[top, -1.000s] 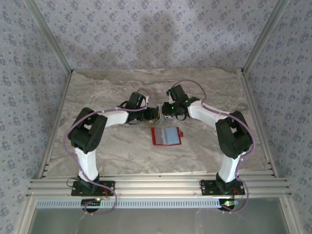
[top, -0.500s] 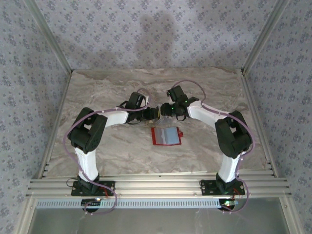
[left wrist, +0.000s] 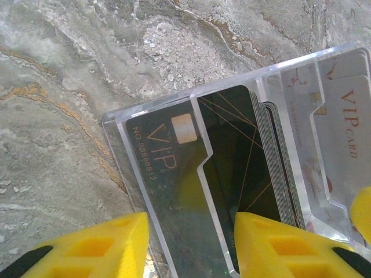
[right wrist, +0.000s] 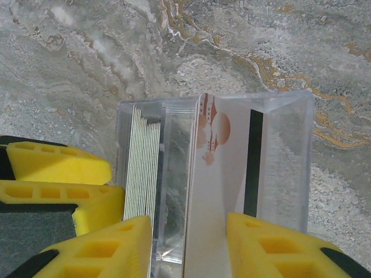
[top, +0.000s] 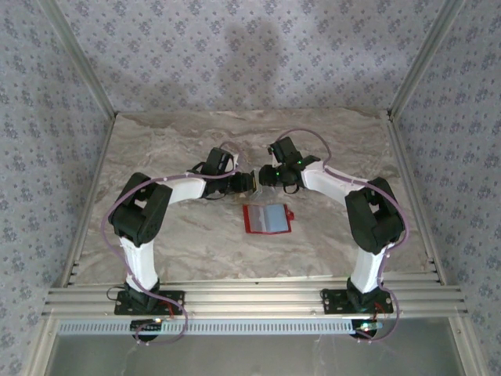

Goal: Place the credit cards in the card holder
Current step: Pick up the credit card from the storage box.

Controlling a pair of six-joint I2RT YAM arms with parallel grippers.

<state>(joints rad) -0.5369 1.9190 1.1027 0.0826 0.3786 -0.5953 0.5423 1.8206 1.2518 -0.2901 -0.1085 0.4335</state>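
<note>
Lying open on the marble table (top: 180,141), nearest the arm bases, is the red card holder (top: 268,218), pale pockets facing up. Just beyond it the left gripper (left wrist: 191,223) is part open at a clear case (left wrist: 272,81) holding the credit cards (left wrist: 174,156), some dark, some pale. The right gripper (right wrist: 188,223), tip to tip with the left, straddles a pale card (right wrist: 223,139) in that case; whether it grips I cannot tell

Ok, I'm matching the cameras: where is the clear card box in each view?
Top external: clear card box mid-table, just beyond the red card holder.
Left wrist: box spans centre to right edge.
Right wrist: box at centre, reaching the bottom edge.
Shared landmark: marbled table.
</note>
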